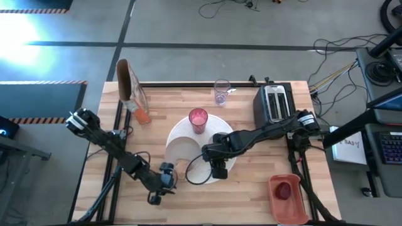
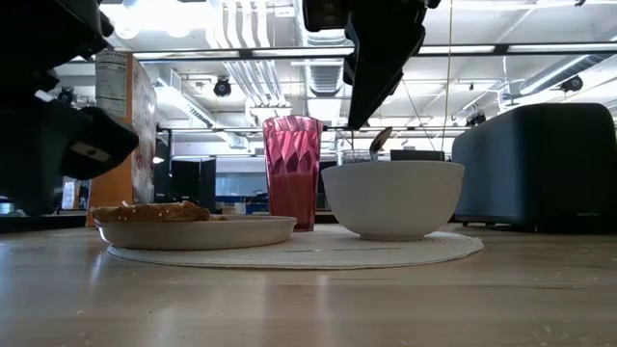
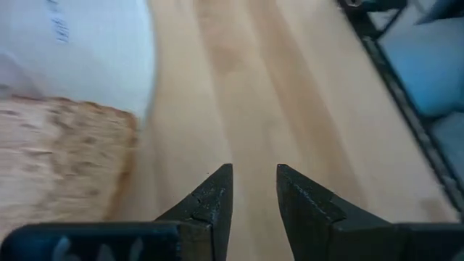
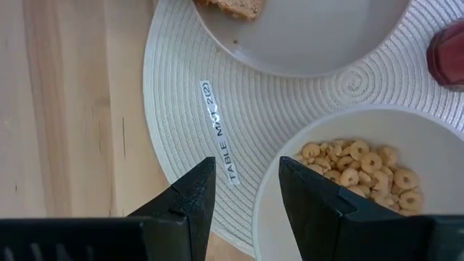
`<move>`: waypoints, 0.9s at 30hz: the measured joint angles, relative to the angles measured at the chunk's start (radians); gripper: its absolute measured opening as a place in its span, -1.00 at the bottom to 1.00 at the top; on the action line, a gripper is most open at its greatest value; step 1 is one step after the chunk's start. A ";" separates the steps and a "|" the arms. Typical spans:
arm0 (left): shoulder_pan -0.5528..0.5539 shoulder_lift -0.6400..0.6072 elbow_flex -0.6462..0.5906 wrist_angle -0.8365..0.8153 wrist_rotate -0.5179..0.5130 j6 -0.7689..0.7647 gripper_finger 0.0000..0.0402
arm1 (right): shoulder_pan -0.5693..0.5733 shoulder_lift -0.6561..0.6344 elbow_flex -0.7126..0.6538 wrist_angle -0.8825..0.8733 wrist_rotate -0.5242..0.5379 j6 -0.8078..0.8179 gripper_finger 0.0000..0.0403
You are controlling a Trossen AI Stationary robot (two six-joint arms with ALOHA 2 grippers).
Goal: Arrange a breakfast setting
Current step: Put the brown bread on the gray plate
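Only one legible label was recorded. A narrow white strip label [image 4: 218, 131] lay on the round woven mat [image 4: 181, 109], beside the bowl of cereal [image 4: 348, 181]; my right wrist view read it as "TABLE MAT 2(2)". Printing showed on the tall box [image 2: 125, 125] in the low view and on a white sheet [image 1: 349, 145] beside the surface in the high view, but I could not read either. Faint bluish marks on the white mat [image 3: 80, 51] were illegible in my left wrist view.
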 joint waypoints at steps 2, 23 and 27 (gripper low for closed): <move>0.001 -0.007 0.000 -0.012 -0.041 0.015 -0.56 | 0.000 0.000 0.000 0.002 0.000 0.000 -0.29; 0.003 -0.058 -0.016 -0.157 -0.113 0.055 -0.58 | 0.000 0.000 0.000 0.003 0.000 0.003 -0.29; 0.009 -0.058 -0.016 -0.160 -0.135 0.074 -0.58 | 0.000 0.000 0.000 0.003 0.000 0.003 -0.29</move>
